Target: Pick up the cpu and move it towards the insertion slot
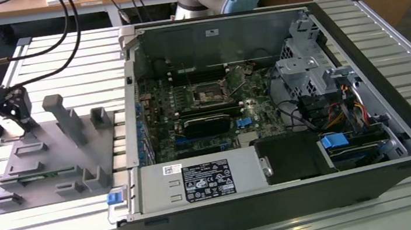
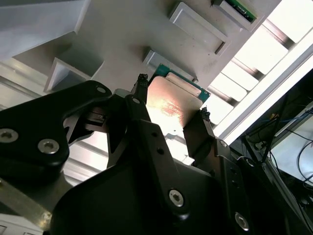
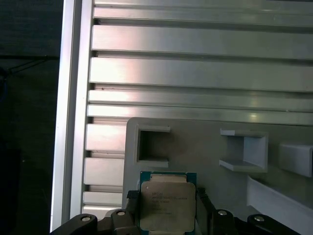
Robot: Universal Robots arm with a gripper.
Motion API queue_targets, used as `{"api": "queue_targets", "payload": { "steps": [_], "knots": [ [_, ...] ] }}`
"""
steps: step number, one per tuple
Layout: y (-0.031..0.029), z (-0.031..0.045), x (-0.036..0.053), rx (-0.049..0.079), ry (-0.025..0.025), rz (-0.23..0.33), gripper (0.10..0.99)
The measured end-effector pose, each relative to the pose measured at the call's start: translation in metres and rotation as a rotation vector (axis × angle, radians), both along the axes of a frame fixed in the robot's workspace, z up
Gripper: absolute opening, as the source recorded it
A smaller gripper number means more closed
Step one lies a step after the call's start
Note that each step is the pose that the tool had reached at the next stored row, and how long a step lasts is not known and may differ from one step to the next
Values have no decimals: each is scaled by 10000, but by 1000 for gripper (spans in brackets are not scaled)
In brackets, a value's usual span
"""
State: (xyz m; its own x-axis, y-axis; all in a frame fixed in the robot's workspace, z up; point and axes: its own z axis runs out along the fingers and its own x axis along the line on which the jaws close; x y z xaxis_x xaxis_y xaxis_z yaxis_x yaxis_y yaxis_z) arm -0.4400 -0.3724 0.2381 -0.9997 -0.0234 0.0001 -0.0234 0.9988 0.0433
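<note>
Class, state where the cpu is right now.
The cpu is clamped in the gripper at the grey fixture plate, at the exterior view's left, outside the computer case.

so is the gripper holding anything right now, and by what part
Yes, the cpu. The gripper pinches it by two opposite side edges between its fingers, silver lid showing in the first wrist view, over the grey fixture plate.

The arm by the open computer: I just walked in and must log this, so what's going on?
The gripper is shut on the cpu, over the grey fixture plate at the exterior view's left. The insertion slot, inside the open computer case, lies well to its right there.
</note>
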Motion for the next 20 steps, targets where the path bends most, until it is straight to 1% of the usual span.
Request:
{"api": "queue_targets", "payload": {
  "steps": [13,20],
  "knots": [
    [23,45,0,-4,-1,1,545],
    [28,98,0,-4,-1,0,545]
  ]
}}
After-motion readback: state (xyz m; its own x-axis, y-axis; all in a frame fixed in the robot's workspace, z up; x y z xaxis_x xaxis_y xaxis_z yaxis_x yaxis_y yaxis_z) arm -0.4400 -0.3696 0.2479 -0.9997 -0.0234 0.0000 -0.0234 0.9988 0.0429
